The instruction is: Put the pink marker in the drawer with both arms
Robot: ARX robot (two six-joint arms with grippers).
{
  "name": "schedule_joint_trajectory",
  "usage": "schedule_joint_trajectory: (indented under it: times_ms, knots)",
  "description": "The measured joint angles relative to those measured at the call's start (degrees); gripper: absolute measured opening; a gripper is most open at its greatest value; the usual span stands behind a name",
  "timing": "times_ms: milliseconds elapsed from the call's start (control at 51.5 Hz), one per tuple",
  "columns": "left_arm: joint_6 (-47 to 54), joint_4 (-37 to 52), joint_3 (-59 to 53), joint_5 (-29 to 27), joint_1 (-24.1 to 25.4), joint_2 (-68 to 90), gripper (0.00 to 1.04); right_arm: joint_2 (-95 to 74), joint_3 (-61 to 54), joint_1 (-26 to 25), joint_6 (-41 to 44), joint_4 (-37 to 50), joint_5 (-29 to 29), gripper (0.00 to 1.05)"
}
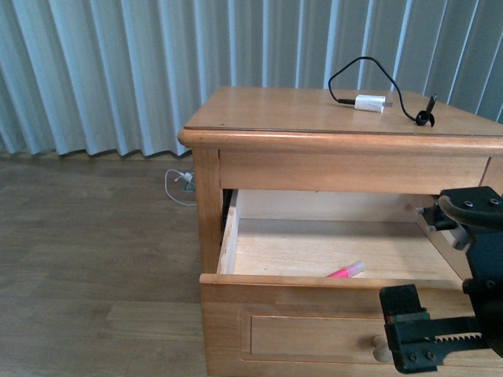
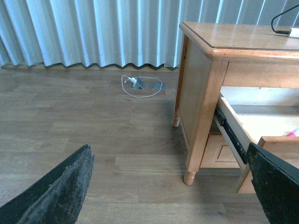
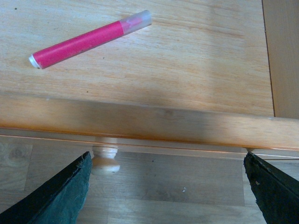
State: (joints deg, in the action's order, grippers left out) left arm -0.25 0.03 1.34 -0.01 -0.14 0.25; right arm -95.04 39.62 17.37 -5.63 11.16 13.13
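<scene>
1. Drawer (image 1: 275, 280) stands pulled open; the pink marker (image 3: 88, 39) lies flat on its pale floor, near the front wall.
2. Right tool (image 3: 166, 196) hangs spread wide by the front panel, close to the knob (image 3: 105, 161), holding nothing.
3. Left tool (image 2: 168, 196) gapes wide too, seemingly off the nightstand's (image 2: 201, 93) left side.
</scene>
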Motion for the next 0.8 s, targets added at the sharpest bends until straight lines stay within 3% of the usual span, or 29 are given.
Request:
schedule_joint_trajectory:
  times_ms: [796]
  knots:
    - [0.0,0.0,0.0,0.0,0.0,0.0,0.99,-31.3,34.4,-0.7,-0.7,10.8,4.6,0.96]
